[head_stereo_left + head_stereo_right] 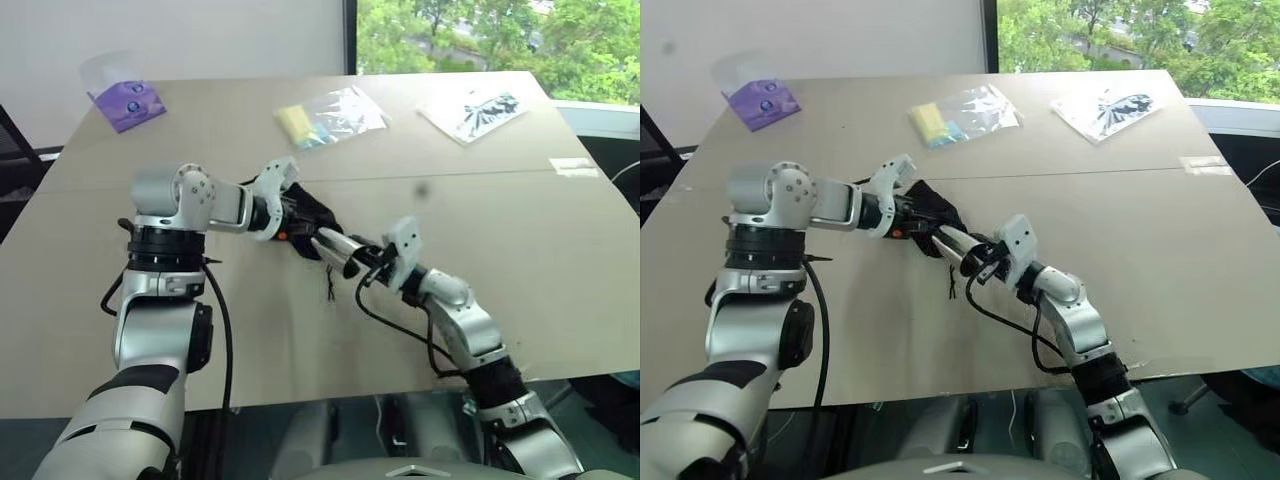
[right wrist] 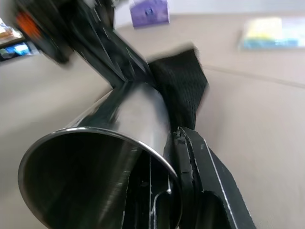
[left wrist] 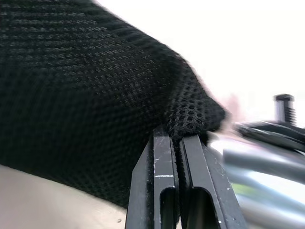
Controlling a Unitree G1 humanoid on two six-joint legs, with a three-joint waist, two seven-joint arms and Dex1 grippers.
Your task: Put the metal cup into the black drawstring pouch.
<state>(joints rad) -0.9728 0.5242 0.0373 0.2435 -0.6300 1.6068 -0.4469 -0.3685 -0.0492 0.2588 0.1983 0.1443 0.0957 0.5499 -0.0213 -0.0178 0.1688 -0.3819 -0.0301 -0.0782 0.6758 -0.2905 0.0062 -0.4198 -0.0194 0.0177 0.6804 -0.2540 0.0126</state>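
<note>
The black drawstring pouch hangs just above the table's middle, a thin cord dangling below it. My left gripper is shut on a fold of its mesh fabric. My right gripper is shut on the metal cup, pinching its wall at the rim, one finger inside and one outside. The cup lies about level, its open mouth facing my right wrist and its far end against the pouch. Whether that end is inside the pouch's mouth I cannot tell.
At the back of the tan table lie a purple packet, a clear bag with yellow items and a clear bag with a black print. A white strip lies at the right edge.
</note>
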